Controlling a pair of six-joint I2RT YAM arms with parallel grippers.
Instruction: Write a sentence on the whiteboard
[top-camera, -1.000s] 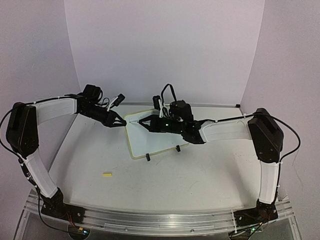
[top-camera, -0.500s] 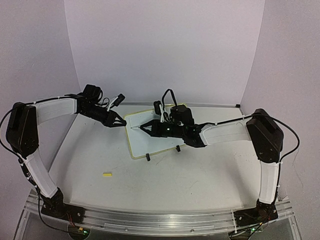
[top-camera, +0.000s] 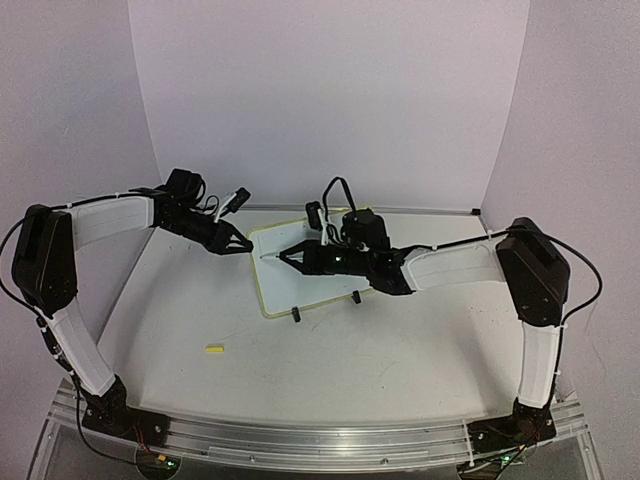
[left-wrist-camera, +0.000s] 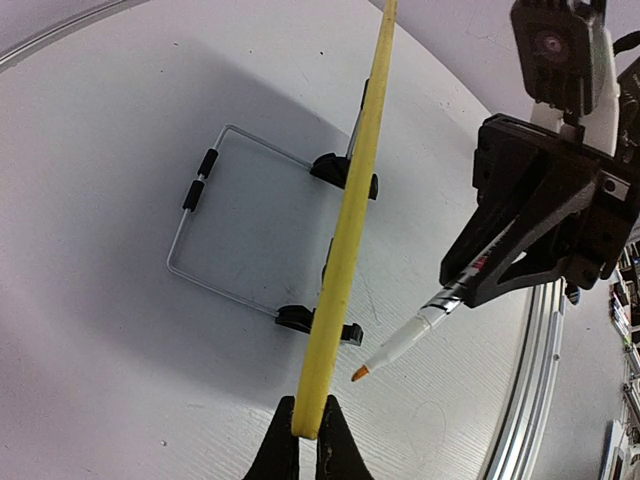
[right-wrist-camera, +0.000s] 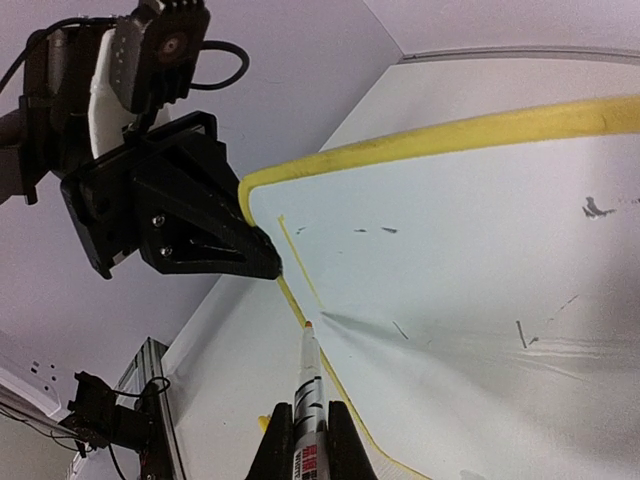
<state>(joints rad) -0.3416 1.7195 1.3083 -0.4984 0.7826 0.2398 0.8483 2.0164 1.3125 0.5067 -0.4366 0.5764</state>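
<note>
1. The whiteboard (top-camera: 292, 290) (left-wrist-camera: 345, 250) (right-wrist-camera: 480, 260) is standing tilted back on the table (top-camera: 350, 380), toward the far side and roughly midway between the two arms.
2. It is resting on two small black feet (top-camera: 296, 315) (left-wrist-camera: 345, 170) along its lower rim, and a wire stand (left-wrist-camera: 215, 240) is folding out behind it.
3. The left gripper (top-camera: 245, 247) (left-wrist-camera: 305, 440) (right-wrist-camera: 268, 265) is reaching in from the whiteboard's left side, and its fingers are clenching the yellow rim near the upper left corner.
4. The right gripper (top-camera: 283, 257) (left-wrist-camera: 465, 288) (right-wrist-camera: 305, 440) is hovering in front of the whiteboard's face, its fingers squeezing the marker (top-camera: 268, 256) (left-wrist-camera: 410, 335) (right-wrist-camera: 308, 385) by the barrel.
5. The marker is pointing its tip at the left part of the whiteboard's face, just inside the rim; whether the tip is touching the surface cannot be told.
6. Of the sentence (right-wrist-camera: 385, 230), only one thin yellow-orange stroke is showing, near the left rim of the whiteboard's face.
7. A small yellow piece (top-camera: 214, 348) is lying on the table in front of the whiteboard and to its left, well apart from it.
</note>
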